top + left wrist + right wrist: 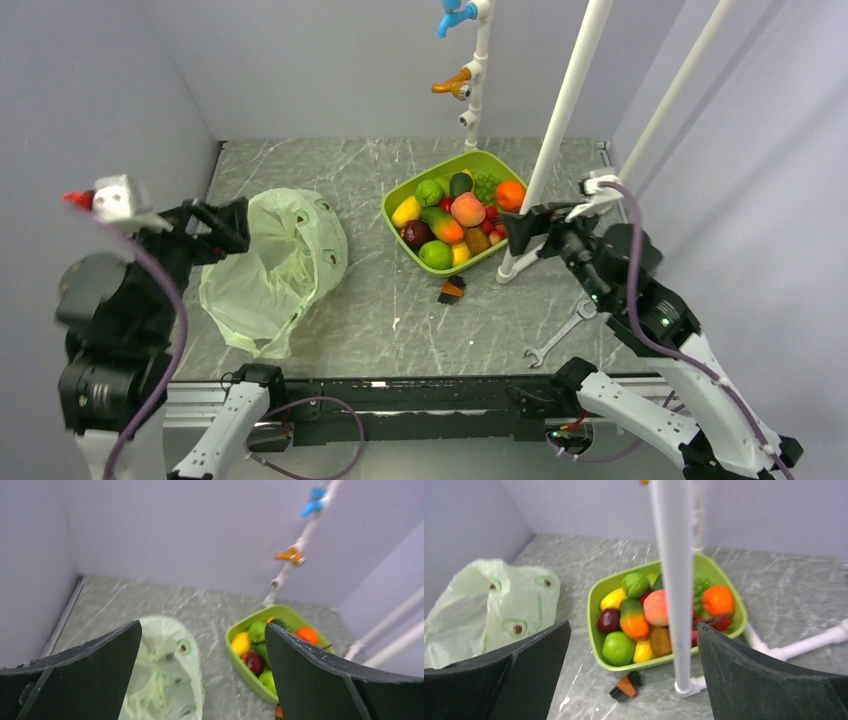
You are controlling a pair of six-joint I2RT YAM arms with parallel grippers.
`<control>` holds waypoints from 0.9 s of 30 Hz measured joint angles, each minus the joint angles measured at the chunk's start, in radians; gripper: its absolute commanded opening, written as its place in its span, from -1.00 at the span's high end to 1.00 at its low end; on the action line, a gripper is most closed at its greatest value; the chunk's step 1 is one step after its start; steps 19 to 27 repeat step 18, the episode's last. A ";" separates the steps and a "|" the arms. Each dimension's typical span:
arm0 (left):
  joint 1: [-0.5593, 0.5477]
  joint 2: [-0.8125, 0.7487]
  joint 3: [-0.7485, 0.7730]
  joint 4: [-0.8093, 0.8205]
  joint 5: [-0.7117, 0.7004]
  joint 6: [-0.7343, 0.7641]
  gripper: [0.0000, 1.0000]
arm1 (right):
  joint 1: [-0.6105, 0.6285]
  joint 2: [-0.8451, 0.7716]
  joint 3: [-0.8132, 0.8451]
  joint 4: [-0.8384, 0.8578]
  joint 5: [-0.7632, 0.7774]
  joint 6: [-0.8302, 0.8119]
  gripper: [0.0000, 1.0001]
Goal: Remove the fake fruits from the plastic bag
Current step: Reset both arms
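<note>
The pale-green plastic bag [275, 265] lies crumpled and limp at the left of the table; no fruit shows inside it. The fake fruits sit in a green tray [398, 197]: round green [436, 255], peach [467, 209], dark avocado [460, 184], grapes [485, 185], brown piece [477, 240], green-orange piece [441, 224]. My left gripper [225, 228] is open and empty, raised at the bag's left edge. My right gripper [520, 232] is open and empty, right of the tray. The bag [165, 680] and tray [232, 640] show between the left fingers [202, 625]. The right gripper [634, 625] frames the tray [594, 605].
A white pipe stand [560, 130] rises just right of the tray, between it and my right gripper. A small orange-and-black brush [452, 290] lies in front of the tray. A wrench [558, 335] lies near the right front. A post with coloured hooks [470, 80] stands at the back.
</note>
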 measured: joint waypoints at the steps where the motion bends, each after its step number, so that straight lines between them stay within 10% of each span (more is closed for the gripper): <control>1: 0.000 -0.023 0.001 0.025 0.024 0.003 -0.99 | 0.000 -0.022 0.026 -0.019 0.030 -0.003 -0.99; 27: 0.000 -0.146 0.023 0.243 0.172 0.026 -0.99 | 0.000 -0.221 0.199 -0.094 0.295 -0.051 -0.99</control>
